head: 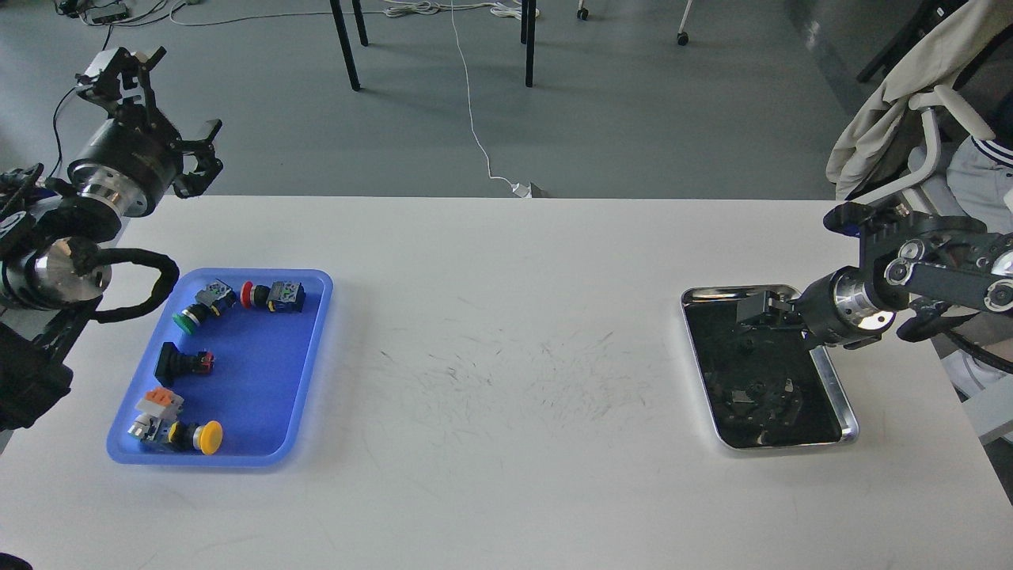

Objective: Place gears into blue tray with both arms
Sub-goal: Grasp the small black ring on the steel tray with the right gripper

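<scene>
A: Tabletop [506, 332] white; blue tray [261, 380] lower left, push-button switches [273, 295] inside. Gears?
B: Can't resolve them; steel tray [847, 412] at right looks dark.
A: Tools?
B: Left tool [170, 119] upper left, spread, empty. Right tool [752, 309] over steel tray, opening unclear.

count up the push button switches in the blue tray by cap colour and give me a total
In the blue tray:
Green cap: 1
Red cap: 1
Black cap: 1
Yellow cap: 1
Total: 4 capped switches, plus 1 grey-and-orange block with no cap showing.
</scene>
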`<state>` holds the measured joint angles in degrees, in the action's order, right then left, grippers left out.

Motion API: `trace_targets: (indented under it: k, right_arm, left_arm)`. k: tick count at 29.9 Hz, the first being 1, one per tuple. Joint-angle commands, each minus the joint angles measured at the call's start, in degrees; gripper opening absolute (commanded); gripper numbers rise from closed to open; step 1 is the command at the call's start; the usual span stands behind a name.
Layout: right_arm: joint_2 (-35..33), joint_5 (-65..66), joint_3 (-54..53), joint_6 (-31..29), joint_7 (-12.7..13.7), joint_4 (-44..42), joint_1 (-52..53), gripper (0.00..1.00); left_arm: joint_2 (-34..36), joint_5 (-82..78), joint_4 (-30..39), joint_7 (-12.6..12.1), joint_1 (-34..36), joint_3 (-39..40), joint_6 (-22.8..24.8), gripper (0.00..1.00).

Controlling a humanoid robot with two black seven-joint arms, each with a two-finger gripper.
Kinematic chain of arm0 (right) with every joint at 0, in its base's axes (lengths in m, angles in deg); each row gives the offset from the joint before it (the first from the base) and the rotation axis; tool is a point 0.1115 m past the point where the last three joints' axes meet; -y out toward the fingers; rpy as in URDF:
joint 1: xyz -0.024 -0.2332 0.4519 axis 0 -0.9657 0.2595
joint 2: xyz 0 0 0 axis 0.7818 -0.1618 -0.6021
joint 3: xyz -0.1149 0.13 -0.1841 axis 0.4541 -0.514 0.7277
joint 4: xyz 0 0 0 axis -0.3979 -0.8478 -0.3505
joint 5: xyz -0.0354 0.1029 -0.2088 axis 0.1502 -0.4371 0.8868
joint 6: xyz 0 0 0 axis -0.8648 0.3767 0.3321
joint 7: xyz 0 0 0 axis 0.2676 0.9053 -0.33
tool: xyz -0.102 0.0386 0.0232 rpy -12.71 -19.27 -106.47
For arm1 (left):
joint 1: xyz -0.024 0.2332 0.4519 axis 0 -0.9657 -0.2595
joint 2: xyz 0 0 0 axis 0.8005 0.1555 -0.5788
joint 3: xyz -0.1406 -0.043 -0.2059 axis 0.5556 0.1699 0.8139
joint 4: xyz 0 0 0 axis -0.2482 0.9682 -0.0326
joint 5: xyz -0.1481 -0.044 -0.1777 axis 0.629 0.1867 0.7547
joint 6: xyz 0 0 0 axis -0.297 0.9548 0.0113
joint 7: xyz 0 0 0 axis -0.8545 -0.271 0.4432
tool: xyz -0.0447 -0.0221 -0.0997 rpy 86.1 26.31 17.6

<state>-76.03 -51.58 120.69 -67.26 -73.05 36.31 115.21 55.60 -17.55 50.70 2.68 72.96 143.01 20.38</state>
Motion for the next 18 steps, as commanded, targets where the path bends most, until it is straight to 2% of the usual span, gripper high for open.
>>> trace_targets:
  k: [1,11,14,18]
  right_arm:
    - [1.74,0.06,1.55,-0.04,-0.09,-0.57,0.18,0.95]
    - [4.64,0.15,3.56,0.05,-0.27,-2.33,-0.08,0.89]
    - [6.49,0.15,4.97,-0.04,-0.53,-3.21,0.09,0.84]
    - [6.93,0.23,5.15,-0.12,-0.62,-3.39,0.18,0.71]
  left_arm:
    - [0.1,0.09,-0.03,-0.01,-0.01,0.07,0.02,0.98]
    - [0.1,0.09,-0.03,-0.01,0.08,0.07,0.02,0.98]
    - [0.27,0.09,-0.03,-0.01,0.08,0.07,0.02,0.98]
    - [0.54,0.09,-0.03,-0.01,0.08,0.07,0.02,0.98]
